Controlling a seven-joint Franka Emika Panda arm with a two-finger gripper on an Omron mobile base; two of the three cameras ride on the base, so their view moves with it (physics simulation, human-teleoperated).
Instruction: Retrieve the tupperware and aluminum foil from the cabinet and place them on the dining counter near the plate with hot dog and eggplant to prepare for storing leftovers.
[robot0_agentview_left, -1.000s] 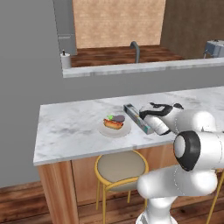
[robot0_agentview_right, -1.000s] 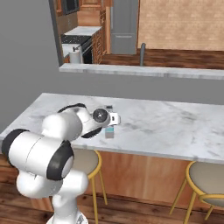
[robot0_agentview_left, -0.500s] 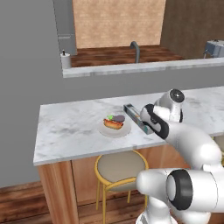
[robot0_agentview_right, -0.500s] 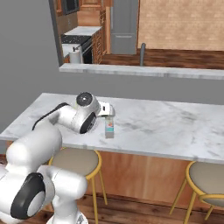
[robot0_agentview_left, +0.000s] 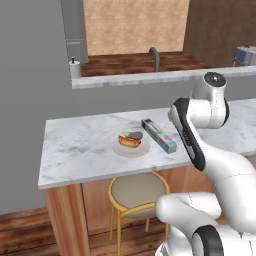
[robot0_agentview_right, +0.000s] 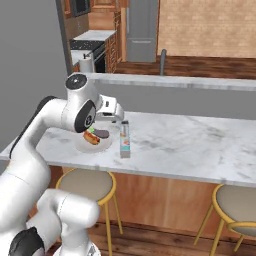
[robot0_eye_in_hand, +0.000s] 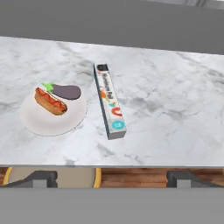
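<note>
Left base view: the aluminum foil (robot0_agentview_left: 159, 135) lies flat on the bench (robot0_agentview_left: 75, 150), just right of the plate (robot0_agentview_left: 131, 146), near the front edge. Right base view: the foil's teal end faces the front edge. Hand view: the claw (robot0_eye_in_hand: 112, 178) is spread wide, holding nothing, above the front edge.

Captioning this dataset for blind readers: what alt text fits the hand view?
An aluminum foil carton lies flat on the white marble dining counter, just beside a white plate holding a hot dog and an eggplant, seen from above.

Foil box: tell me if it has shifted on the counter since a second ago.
No. The foil box lies beside the plate exactly as before; only the arm has lifted.
</note>
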